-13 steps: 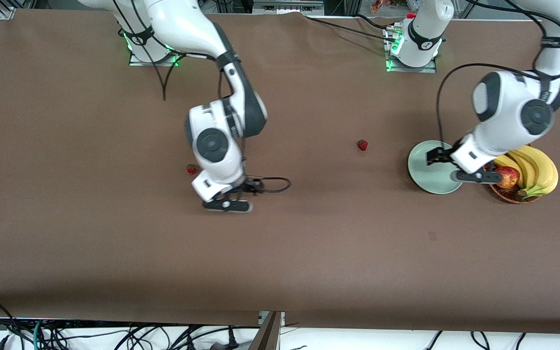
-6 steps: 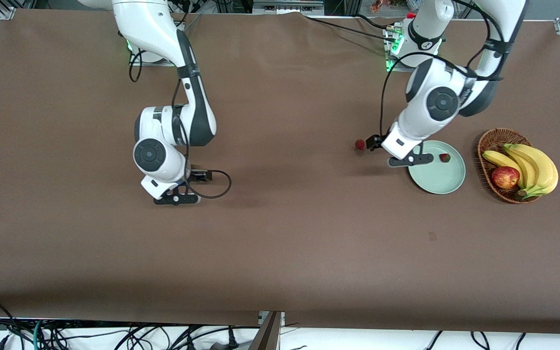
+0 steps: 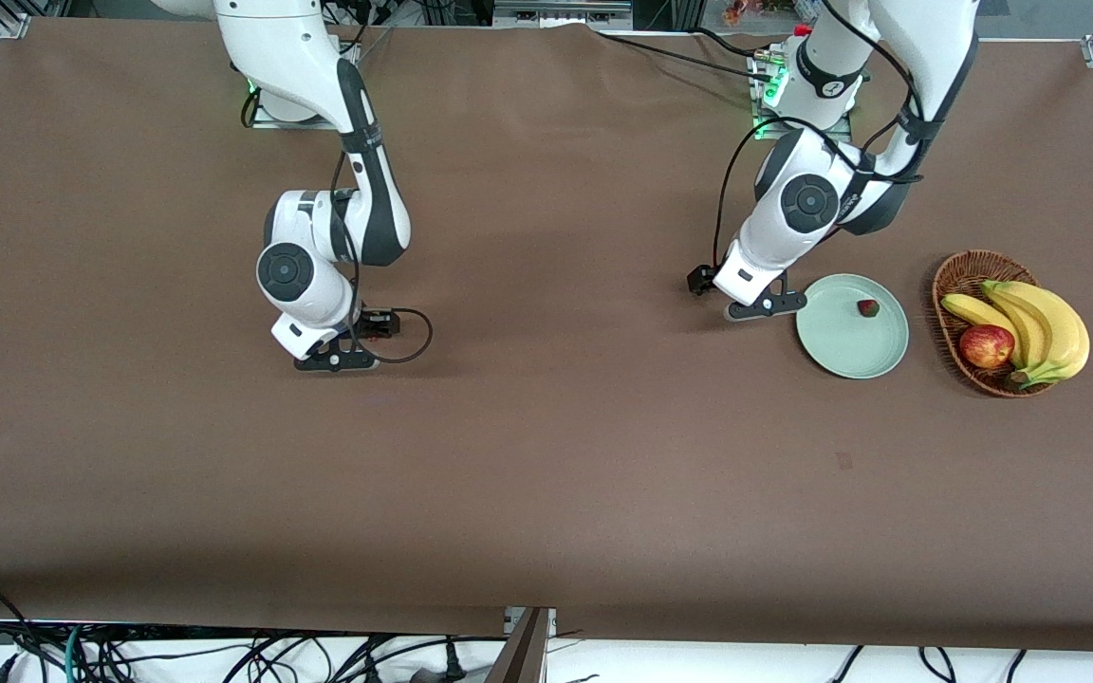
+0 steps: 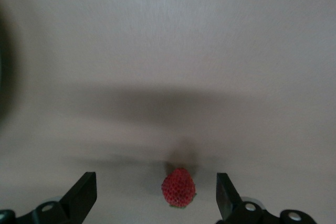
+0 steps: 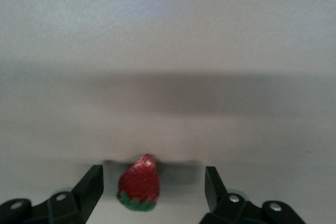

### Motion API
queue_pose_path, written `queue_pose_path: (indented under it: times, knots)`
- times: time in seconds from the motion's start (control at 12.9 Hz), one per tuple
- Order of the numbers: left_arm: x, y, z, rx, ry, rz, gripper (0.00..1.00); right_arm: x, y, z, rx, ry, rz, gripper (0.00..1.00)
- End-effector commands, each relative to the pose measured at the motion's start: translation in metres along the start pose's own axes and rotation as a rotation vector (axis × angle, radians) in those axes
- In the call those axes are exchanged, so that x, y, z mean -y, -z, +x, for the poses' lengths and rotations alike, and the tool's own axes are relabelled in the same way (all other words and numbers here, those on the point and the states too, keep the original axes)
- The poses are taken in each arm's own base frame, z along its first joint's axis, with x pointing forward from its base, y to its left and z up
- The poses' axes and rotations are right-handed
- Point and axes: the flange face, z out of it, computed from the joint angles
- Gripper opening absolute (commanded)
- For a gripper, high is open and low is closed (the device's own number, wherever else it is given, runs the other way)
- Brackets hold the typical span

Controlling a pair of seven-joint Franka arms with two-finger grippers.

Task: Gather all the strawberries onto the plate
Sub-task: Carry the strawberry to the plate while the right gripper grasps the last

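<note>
— Fingers on both arms stand spread wide, holding nothing. The left gripper (image 4: 155, 203) straddles a strawberry (image 4: 178, 187) on the desk (image 3: 546, 474), just at the plate's (image 3: 841, 356) nine o'clock.

— And the right gripper (image 5: 152, 195)?

— Same pose over a second strawberry (image 5: 138, 183) toward the right arm's end of the desk, well apart from the plate. The third strawberry (image 3: 867, 307) already lies in the plate, a little up and right of its centre.

— How would the berries handle?

— Probably light and soft, easily bruised, and the tapered shape may squirt out of a hard pinch. Closing gently across the widest part near the green cap looks safest.

— Risks?

— A berry rolling as the fingers touch it.
</note>
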Motion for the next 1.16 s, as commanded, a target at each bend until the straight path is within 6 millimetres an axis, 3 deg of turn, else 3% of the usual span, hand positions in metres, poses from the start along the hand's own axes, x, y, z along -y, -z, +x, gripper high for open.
queue_pose_path:
  times: [0.0, 0.15, 0.31, 0.46, 0.54, 0.7, 0.77, 0.85, 1.08]
  knots:
    - [-0.01, -0.014, -0.011, -0.011, 0.024, 0.001, 1.0, -0.001, 0.007, -0.01, -0.011, -0.011, 0.044, 0.82]
    - [-0.015, -0.023, -0.02, -0.002, 0.025, 0.002, 1.0, 0.0, 0.007, -0.01, -0.01, -0.007, 0.043, 0.64]
    - [-0.018, -0.029, -0.023, 0.01, 0.025, 0.007, 0.97, -0.001, 0.007, -0.01, -0.008, -0.005, 0.043, 0.36]
    - [-0.017, -0.033, -0.024, 0.017, 0.048, 0.01, 0.84, 0.002, 0.011, -0.008, -0.01, 0.0, 0.049, 0.14]
    - [-0.018, -0.035, -0.025, 0.019, 0.048, 0.011, 0.71, 0.004, 0.016, -0.007, -0.016, 0.005, 0.056, 0.07]
    - [-0.019, -0.033, -0.025, 0.015, 0.043, 0.012, 0.38, 0.012, 0.031, 0.001, -0.037, 0.009, 0.073, 0.06]
    - [-0.018, -0.033, -0.024, 0.015, 0.046, 0.012, 0.28, 0.019, 0.04, 0.006, -0.036, 0.016, 0.084, 0.06]
    - [-0.019, -0.032, -0.023, 0.012, 0.046, 0.011, 0.21, 0.031, 0.055, 0.014, -0.04, 0.026, 0.102, 0.06]
    - [-0.017, -0.021, -0.018, 0.012, 0.045, 0.018, 0.15, 0.081, 0.106, 0.041, -0.043, -0.091, 0.143, 0.06]
